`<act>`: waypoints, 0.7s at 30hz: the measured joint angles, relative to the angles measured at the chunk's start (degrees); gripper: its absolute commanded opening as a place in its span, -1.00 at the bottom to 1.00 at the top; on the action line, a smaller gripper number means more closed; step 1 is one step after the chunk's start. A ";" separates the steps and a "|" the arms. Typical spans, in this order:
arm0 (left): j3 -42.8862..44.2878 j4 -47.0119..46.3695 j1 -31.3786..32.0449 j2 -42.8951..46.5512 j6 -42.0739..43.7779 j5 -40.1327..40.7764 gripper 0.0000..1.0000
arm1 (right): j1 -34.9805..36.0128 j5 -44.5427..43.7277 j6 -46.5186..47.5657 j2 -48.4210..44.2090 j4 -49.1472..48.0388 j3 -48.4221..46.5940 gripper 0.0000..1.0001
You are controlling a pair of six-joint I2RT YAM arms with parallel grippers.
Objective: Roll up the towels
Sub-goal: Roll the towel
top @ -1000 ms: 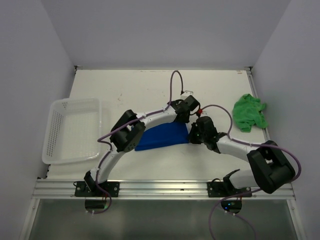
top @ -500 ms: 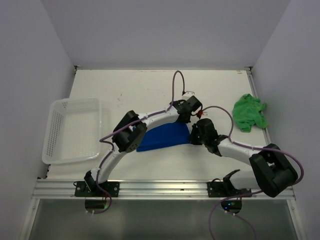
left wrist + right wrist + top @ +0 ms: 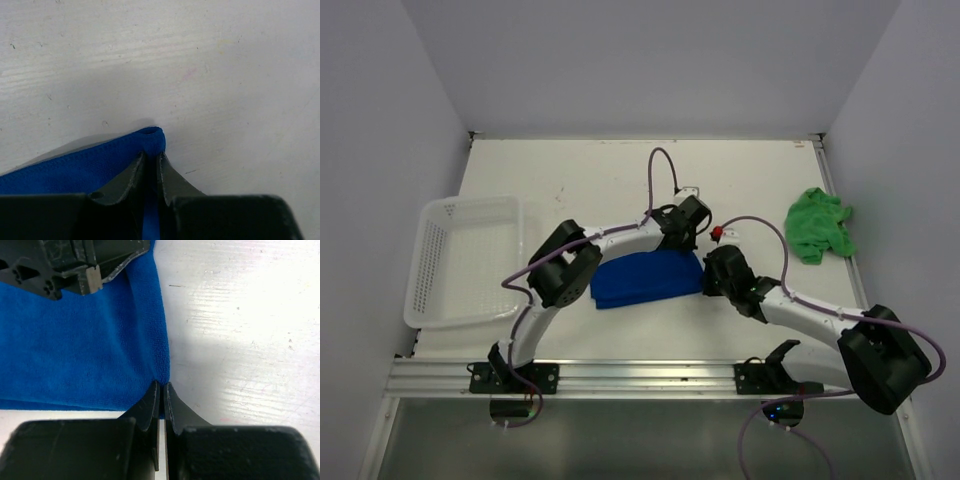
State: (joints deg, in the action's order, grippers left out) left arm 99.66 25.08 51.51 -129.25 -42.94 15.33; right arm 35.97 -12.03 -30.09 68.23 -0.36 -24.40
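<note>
The top external camera looks down from above and behind the arm bases, far enough back to take in the whole table [image 3: 600, 180]. Each wrist camera sits very close, looking past its own fingers [image 3: 127, 175] at the tabletop (left wrist on a corner, right wrist on an edge). All three views share the blue towel [image 3: 650, 282].

the middle of the table [image 3: 600, 175] is occupied by the left arm [image 3: 620, 238] and right arm [image 3: 800, 312], which meet over the blue towel [image 3: 640, 285]. open tabletop is left behind them. the left side is blocked by the white mesh basket [image 3: 470, 260], the right by the crumpled green towel [image 3: 818, 225].
</note>
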 measured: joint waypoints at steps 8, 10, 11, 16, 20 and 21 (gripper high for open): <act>-6.38 -5.38 -1.03 3.26 -0.70 -3.21 -0.73 | 7.06 -7.21 1.49 0.17 4.81 -3.41 -1.00; -7.74 -6.71 -1.25 3.91 -0.94 -3.87 -0.74 | 9.18 -9.84 1.86 0.94 6.45 -4.96 -1.00; -8.41 -7.39 -1.38 4.26 -0.98 -4.26 -0.74 | 10.14 -11.08 1.99 1.40 7.23 -5.68 -1.00; -11.76 -10.16 -2.12 6.27 -1.09 -6.21 -0.76 | 14.71 -16.76 2.56 3.76 10.43 -8.90 -1.00; -15.10 -13.22 -3.08 8.31 -1.31 -7.80 -0.76 | 17.64 -21.18 2.97 6.73 13.05 -11.41 -1.00; -15.67 -13.79 -3.37 8.68 -1.36 -8.31 -0.76 | 18.34 -22.27 3.06 7.54 13.64 -11.91 -1.00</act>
State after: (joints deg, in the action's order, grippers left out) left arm 83.99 11.29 48.14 -120.57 -44.29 7.03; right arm 54.30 -34.30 -27.03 75.77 13.28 -36.32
